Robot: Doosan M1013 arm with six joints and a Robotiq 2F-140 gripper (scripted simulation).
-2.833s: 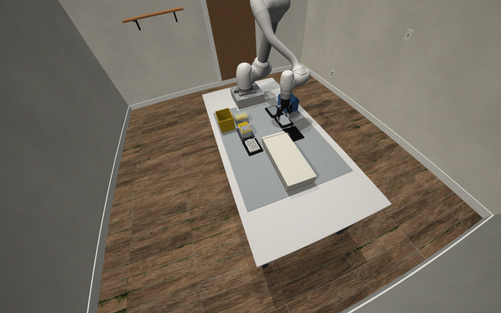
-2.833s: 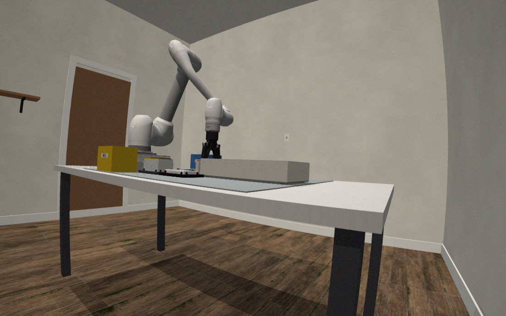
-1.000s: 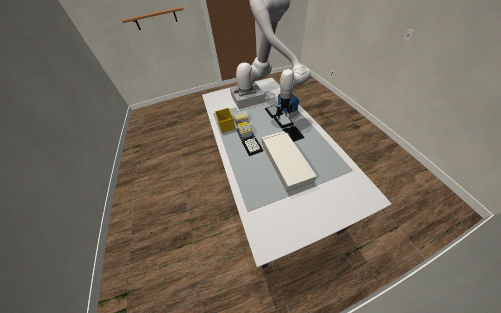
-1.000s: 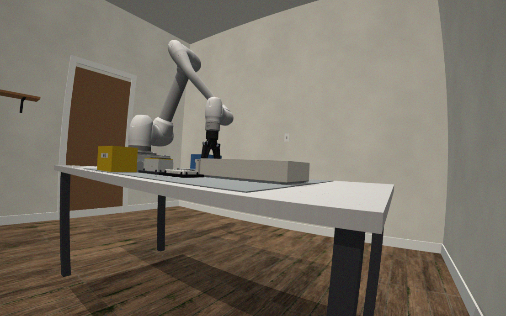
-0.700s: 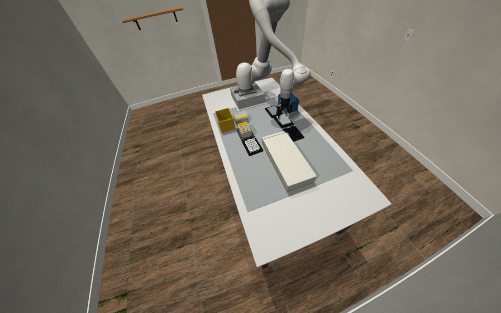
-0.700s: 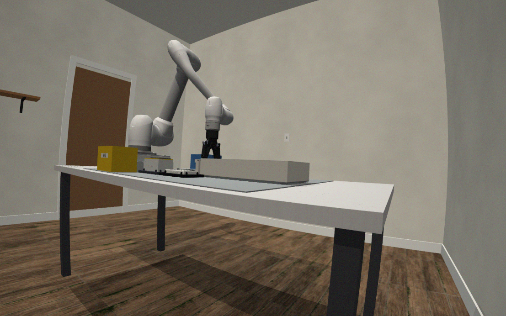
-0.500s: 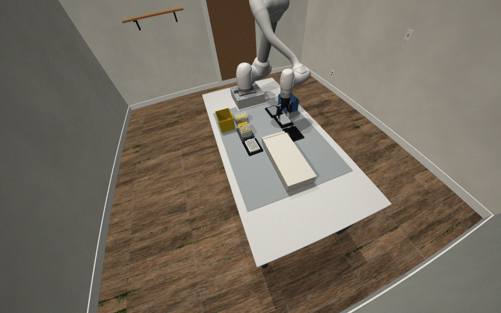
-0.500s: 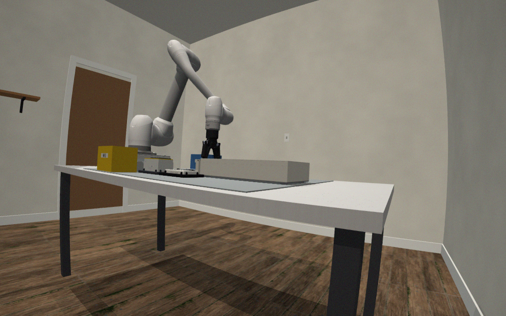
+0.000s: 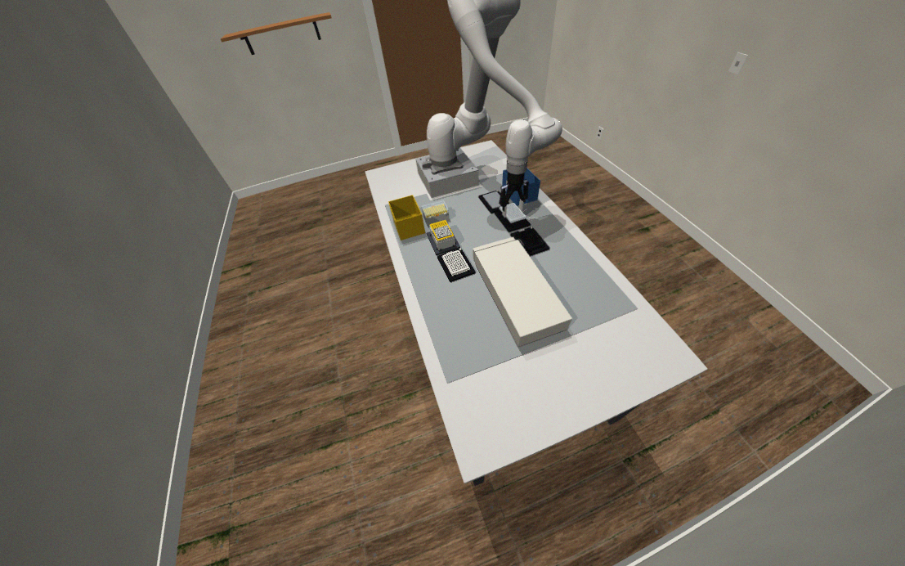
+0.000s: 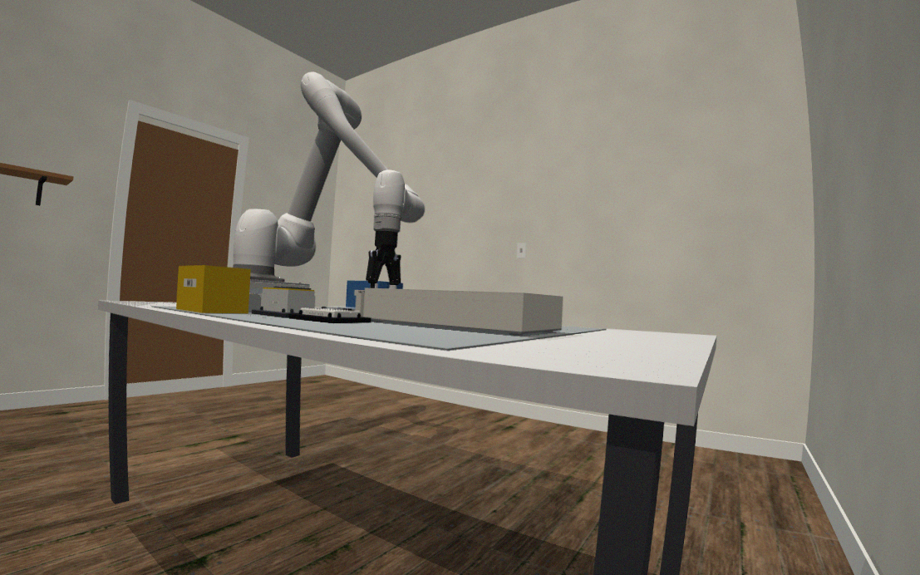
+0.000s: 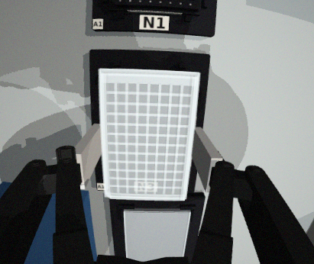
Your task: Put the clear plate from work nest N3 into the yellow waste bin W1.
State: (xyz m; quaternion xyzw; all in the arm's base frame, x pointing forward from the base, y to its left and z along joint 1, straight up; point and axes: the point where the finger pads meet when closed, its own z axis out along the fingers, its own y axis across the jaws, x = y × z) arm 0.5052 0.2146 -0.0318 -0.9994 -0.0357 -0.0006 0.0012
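The white six-joint arm [image 10: 320, 154] folds over with its wrist pointing straight down, its black two-finger gripper [image 11: 147, 162] clamped on the clear gridded plate [image 11: 147, 131].

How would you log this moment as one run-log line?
phase: lift | gripper: shut on clear plate | plate: raised above nest N3 | yellow bin W1: upright, not yet reached

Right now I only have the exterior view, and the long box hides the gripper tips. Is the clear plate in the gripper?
Observer: Yes. In the wrist view the gripper is shut on the clear plate, with pads on its two long sides.
Operator: Off the nest?
Observer: It looks so. The N3 label shows faintly through the plate.
Operator: Path to W1?
Observer: In the top view the yellow bin W1 stands upright across the mat, with tip racks in between.
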